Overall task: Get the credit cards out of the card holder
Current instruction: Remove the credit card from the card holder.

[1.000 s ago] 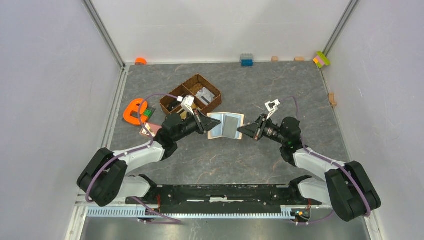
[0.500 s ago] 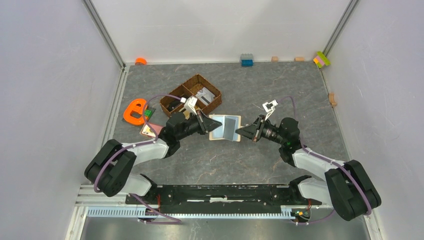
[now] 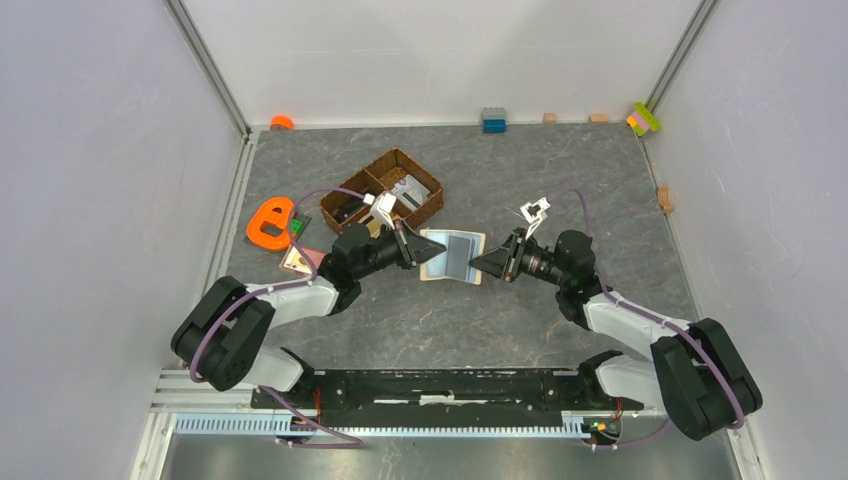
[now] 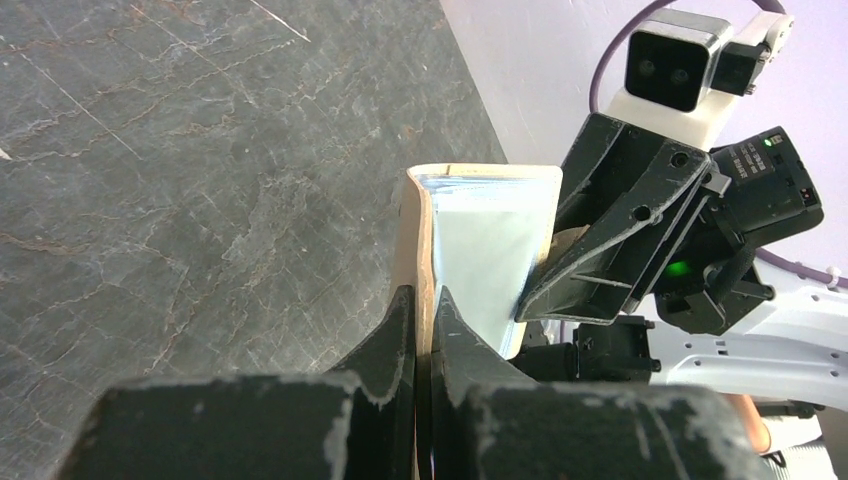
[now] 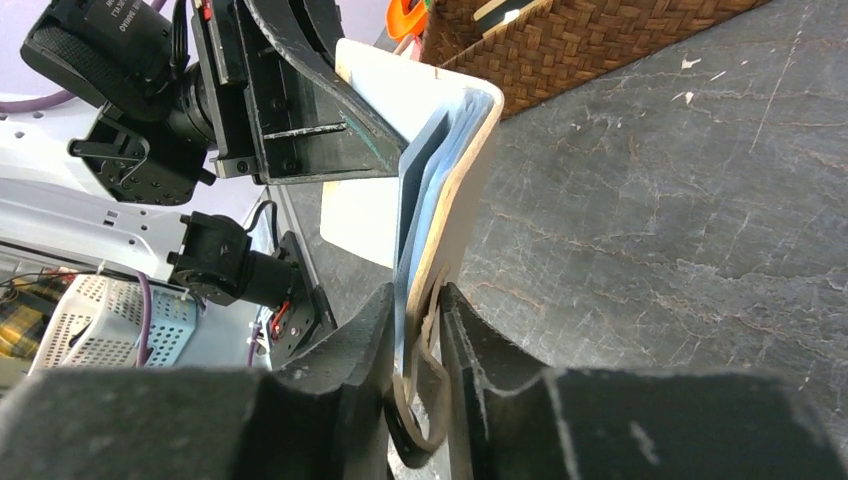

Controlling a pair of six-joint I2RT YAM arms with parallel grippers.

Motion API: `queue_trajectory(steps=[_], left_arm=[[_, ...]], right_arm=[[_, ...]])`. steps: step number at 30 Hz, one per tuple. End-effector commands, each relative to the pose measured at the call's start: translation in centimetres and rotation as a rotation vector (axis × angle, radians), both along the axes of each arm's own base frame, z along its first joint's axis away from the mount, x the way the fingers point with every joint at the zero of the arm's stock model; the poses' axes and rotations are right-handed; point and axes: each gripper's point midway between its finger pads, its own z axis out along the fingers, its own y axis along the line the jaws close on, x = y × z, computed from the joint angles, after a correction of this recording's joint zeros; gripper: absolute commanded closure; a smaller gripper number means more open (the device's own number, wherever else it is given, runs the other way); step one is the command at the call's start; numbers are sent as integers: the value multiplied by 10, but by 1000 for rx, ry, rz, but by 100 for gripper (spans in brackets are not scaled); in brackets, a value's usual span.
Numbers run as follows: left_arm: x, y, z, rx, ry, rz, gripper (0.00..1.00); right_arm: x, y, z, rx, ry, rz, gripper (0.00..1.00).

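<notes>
The beige card holder (image 3: 452,257) hangs open above the table between my two grippers, its grey-blue sleeves facing up. My left gripper (image 3: 424,255) is shut on its left flap; in the left wrist view the pads (image 4: 400,325) pinch the beige edge of the card holder (image 4: 480,235). My right gripper (image 3: 480,264) grips the opposite edge: its jaws (image 5: 415,310) stand narrow around the beige flap, a sleeve and the closing tab of the card holder (image 5: 468,185). A pinkish credit card (image 3: 299,261) lies on the table by my left forearm. Cards inside the sleeves cannot be made out.
A brown wicker basket (image 3: 385,188) with small items stands just behind the left gripper. An orange letter toy (image 3: 267,223) lies at the left edge of the table. Small blocks (image 3: 493,120) line the back wall and the right wall (image 3: 664,197).
The left arm's shoulder has swung in and both grippers have edged slightly, the right one toward the left. The card holder stays held between them, opened about the same.
</notes>
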Motion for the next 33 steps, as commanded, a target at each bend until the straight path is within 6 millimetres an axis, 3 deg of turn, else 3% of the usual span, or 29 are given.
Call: queue_trajectory(steps=[1, 2, 6, 12, 27, 33], left_arm=[[-3, -12, 36, -87, -71, -54, 98], [-3, -11, 35, -83, -68, -48, 98], [2, -8, 27, -58, -39, -15, 98], [0, -13, 28, -76, -38, -53, 98], [-5, -23, 31, -91, -41, -111, 98], [-9, -31, 32, -111, -33, -151, 98]], right_arm=[[7, 5, 17, 11, -68, 7, 70], [5, 6, 18, 15, -69, 15, 70], [2, 10, 24, 33, -84, 33, 90], [2, 9, 25, 24, -95, 25, 90], [2, 10, 23, 23, -99, 32, 54], [1, 10, 23, 26, -99, 34, 46]])
